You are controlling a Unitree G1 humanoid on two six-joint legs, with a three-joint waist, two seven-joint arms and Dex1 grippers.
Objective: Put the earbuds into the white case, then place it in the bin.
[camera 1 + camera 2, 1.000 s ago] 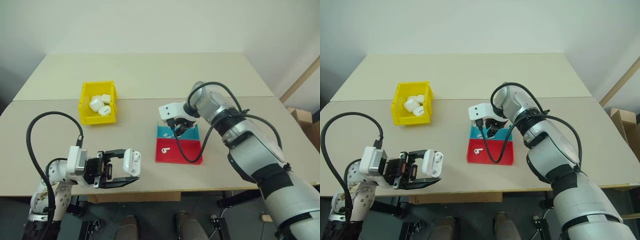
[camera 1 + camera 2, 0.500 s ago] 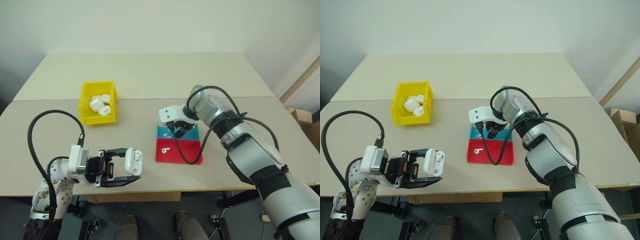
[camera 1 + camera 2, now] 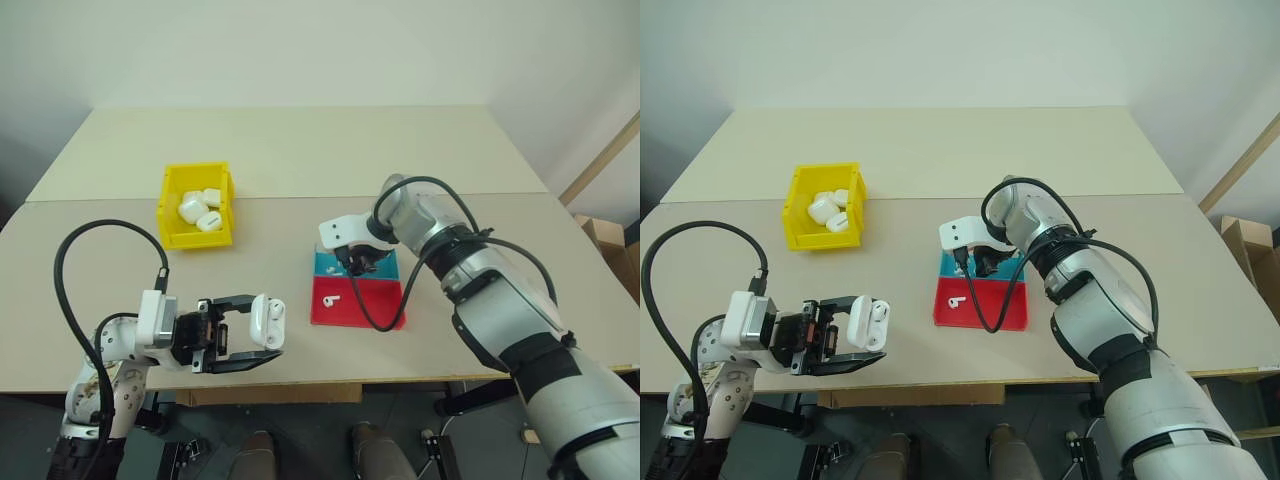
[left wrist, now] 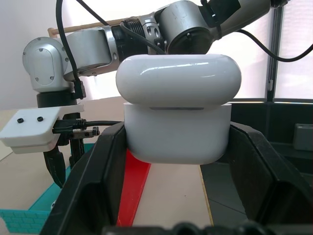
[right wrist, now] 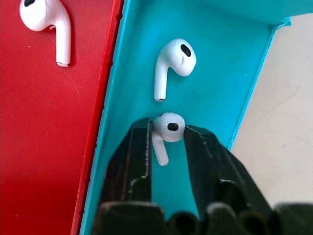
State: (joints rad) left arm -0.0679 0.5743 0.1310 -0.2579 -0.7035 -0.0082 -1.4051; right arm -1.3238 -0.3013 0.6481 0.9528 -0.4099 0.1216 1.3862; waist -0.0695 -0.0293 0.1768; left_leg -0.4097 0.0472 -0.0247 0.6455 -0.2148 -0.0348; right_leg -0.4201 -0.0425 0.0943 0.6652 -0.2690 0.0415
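Beige counter (image 3: 300, 160) carries the yellow bin (image 3: 196, 206) and a red and blue tray (image 3: 357, 290). My left tool (image 3: 262, 335) is clamped on the white case (image 4: 178, 110), lid up. My right tool (image 5: 166, 142) straddles one earbud (image 5: 167, 129) in the blue half, fingers nearly touching it. Tiny, glossy, slippery: I'd pinch the stem gently.
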